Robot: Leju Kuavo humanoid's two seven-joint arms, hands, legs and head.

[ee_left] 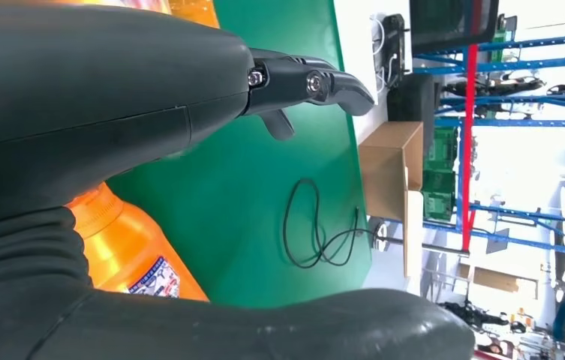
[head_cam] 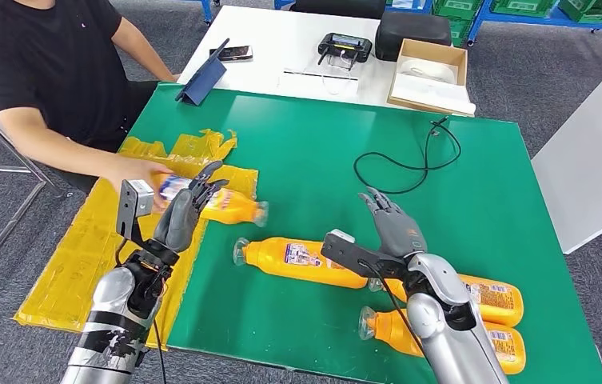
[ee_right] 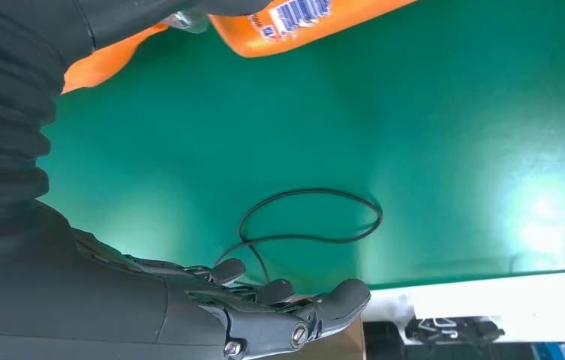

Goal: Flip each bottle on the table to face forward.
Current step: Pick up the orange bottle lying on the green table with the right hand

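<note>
Centrally, three orange bottles (head_cam: pixel 301 262) lying flat on green table (head_cam: pixel 473 200), a fourth in a person's hand; contents unclear.

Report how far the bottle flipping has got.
Done: cannot tell; the middle bottle lies with a label showing. In hand: the left hand reaches over the far-left bottle, which a person's hand also touches; no grip is visible. The right hand hovers open. Left: likely the two bottles at the near right.
</note>
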